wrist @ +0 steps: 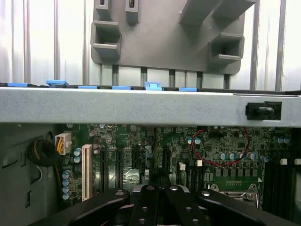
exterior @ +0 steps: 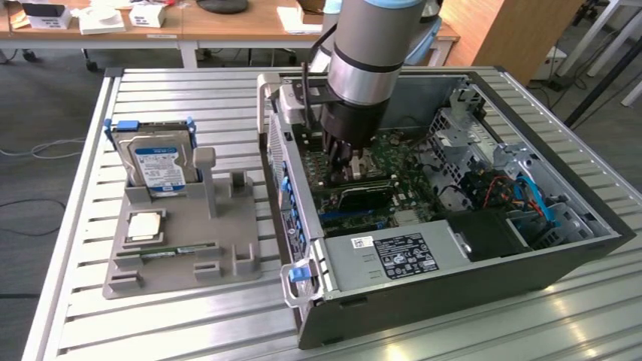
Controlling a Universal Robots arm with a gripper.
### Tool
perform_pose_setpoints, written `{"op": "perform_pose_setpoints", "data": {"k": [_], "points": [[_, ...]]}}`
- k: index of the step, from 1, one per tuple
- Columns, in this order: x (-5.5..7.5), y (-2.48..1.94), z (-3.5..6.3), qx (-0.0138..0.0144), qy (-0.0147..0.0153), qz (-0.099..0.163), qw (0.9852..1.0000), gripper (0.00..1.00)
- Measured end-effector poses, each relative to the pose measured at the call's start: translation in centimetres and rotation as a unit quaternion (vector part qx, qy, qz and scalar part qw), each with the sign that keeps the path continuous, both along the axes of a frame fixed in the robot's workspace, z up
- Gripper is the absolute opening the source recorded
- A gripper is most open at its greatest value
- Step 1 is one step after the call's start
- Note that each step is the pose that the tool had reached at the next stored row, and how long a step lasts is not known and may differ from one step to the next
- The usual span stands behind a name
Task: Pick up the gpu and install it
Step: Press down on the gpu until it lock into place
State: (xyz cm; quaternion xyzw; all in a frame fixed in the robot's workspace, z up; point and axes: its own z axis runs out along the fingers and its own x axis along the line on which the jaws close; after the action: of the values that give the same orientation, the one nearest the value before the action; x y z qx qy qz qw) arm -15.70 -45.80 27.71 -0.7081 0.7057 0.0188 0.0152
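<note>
1. Black two-finger gripper (exterior: 343, 167) on the grey-and-silver robot arm (exterior: 366, 53) is down inside the open black desktop PC case (exterior: 561, 259), over the green motherboard (exterior: 396, 197).
2. Pincer is closed: in the wrist view the fingers (wrist: 146, 200) meet at the tips of the gripper (wrist: 160, 188).
3. The gpu (exterior: 319, 162), a thin dark circuit card, stands on edge right under and beside the gripper, on the side of the case's wall nearest the tray. In the wrist view a thin dark edge (wrist: 160, 175) shows just past the fingertips, above the black expansion slots (wrist: 117, 167).
4. Can't tell whether the fingers actually pinch the card or whether it is seated in a slot.
5. Grey plastic parts tray (exterior: 180, 267) sits on the slatted aluminium table (exterior: 150, 327), on the exterior view's left of the case.
6. On the tray: silver hard drive with blue label (exterior: 158, 167) upright, square silver processor chip (exterior: 146, 226) flat, slim green memory stick (exterior: 165, 252) on edge just beside the chip.
7. Grey power supply box with white label (exterior: 396, 256) lies in the case's near end.
</note>
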Motion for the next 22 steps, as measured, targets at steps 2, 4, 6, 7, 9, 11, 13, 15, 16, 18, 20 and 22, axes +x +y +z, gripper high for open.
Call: {"op": "perform_pose_setpoints", "data": {"k": [2,4,6,7,9,11,13,15,16,18,20,22], "points": [[-0.01,0.00,-0.04,0.0000,0.0000,0.000,1.0000,0.11],[-0.01,0.00,-0.23,0.0000,0.0000,0.000,1.0000,0.11],[-0.01,0.00,-0.26,-0.0001,0.0001,0.000,1.0000,0.11],[-0.02,0.00,-0.26,-0.0002,0.0001,0.000,1.0000,0.11],[-0.01,0.00,-0.37,0.0001,0.0000,0.000,1.0000,0.11],[-0.01,0.00,-0.45,-0.0001,0.0000,0.000,1.0000,0.11],[-0.02,0.00,-0.44,-0.0001,0.0001,0.000,1.0000,0.11],[-0.01,0.00,-0.52,0.0001,0.0000,0.000,1.0000,0.11],[-0.01,0.00,-0.59,0.0001,0.0000,0.000,1.0000,0.11],[-0.02,0.00,-0.61,0.0000,0.0001,0.000,1.0000,0.11],[-0.02,0.00,-0.63,0.0000,0.0001,0.000,1.0000,0.11],[-0.01,0.00,-0.81,0.0001,0.0000,0.000,1.0000,0.11]]}}
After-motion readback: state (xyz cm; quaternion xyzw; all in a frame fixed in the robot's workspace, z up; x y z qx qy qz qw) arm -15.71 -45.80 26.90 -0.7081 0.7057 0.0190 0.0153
